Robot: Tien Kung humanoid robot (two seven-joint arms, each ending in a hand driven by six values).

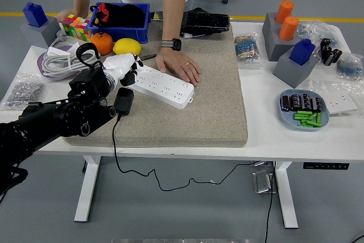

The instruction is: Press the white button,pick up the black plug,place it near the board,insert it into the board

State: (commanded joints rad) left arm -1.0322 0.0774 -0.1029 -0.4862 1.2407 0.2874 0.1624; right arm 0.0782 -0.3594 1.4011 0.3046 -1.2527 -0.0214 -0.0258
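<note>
You have one white table (267, 135) in front of you, and on it one grey-brown mat (210, 95) that covers most of the middle. One black arm comes in from the lower left; your left hand (120, 65), white-shelled, sits at the far-left end of the one white power strip (166, 86), which lies slantwise on the mat. Its fingers are curled down against that end of the strip; you cannot tell from this view whether they press anything or grip it. Your right hand does not show.

The one black plug (124, 100) lies on the mat just beside the strip's left end, below your hand, with its black cord (136, 172) running off the near edge and hanging under the table.

One person stands at the far side with two hands down: one hand (181, 66) flat on the mat, touching the strip's far edge, the other hand (63, 15) by the coloured cube (77, 26) at far left.

Count the rest: one blue bin (121, 21), one black tray (205, 21), three grey blocks, two at right and one at far left, carrying two orange cylinders (285, 19) and two blue pieces. One blue-grey dish (302, 110) holds black and green parts. One orange (103, 43) and one lemon (127, 46) sit behind your hand.
</note>
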